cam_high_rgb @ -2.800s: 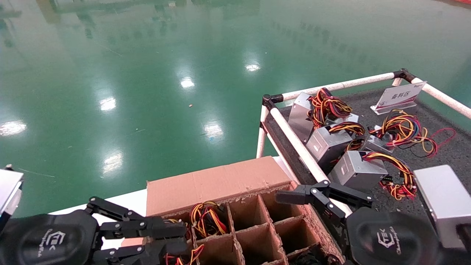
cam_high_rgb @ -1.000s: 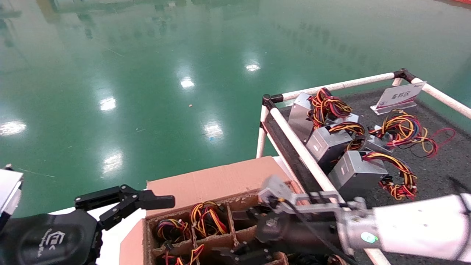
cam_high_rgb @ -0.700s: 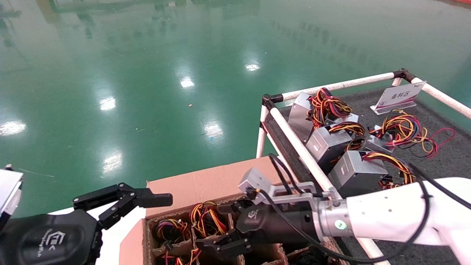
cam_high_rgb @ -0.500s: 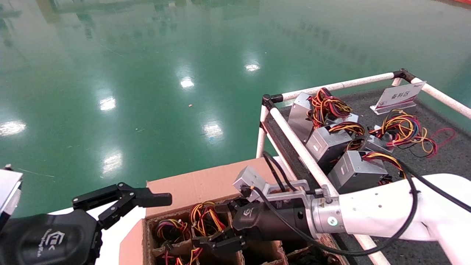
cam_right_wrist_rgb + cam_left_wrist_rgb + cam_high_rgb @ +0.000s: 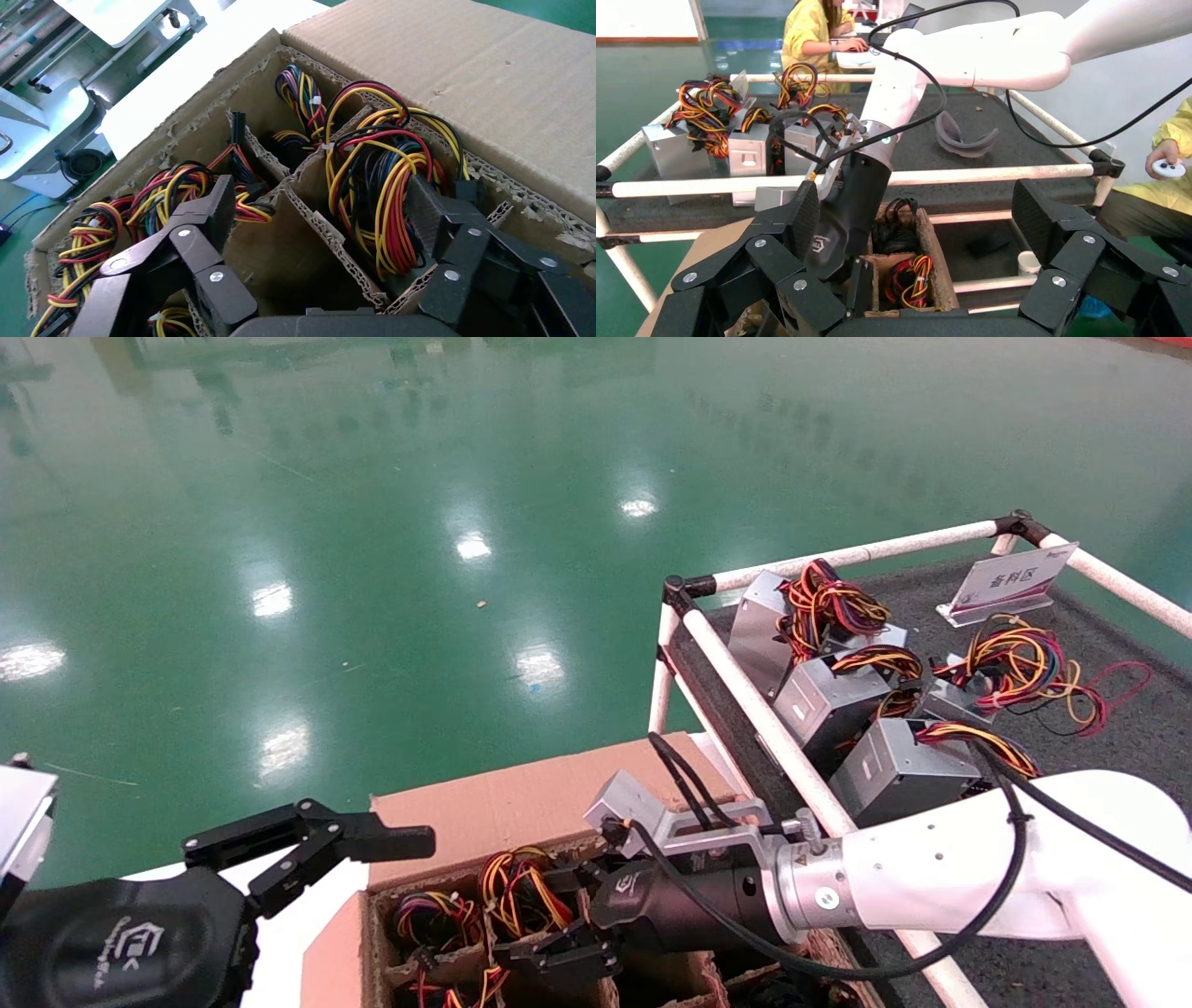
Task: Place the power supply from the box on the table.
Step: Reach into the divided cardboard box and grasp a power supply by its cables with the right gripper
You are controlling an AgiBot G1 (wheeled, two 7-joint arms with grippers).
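Both end effectors are spread and empty. Right end effector (image 5: 559, 919) reaches into the box (image 5: 521, 803), its fingers (image 5: 204, 225) straddling a divider beside the power supply's wires (image 5: 379, 182). Left end effector (image 5: 317, 845) hovers left of the box. "TEK" marks both housings.

The right arm reaches across the body, forearm nearly level, wrist turned toward the robot's left. Its right gripper (image 5: 565, 919) points down and leftward, jaws spread wide — both black fingers (image 5: 200, 232) apart. The left gripper (image 5: 372, 845) is held high at the left, apparently idle — its fingers (image 5: 1039, 217) also spread.
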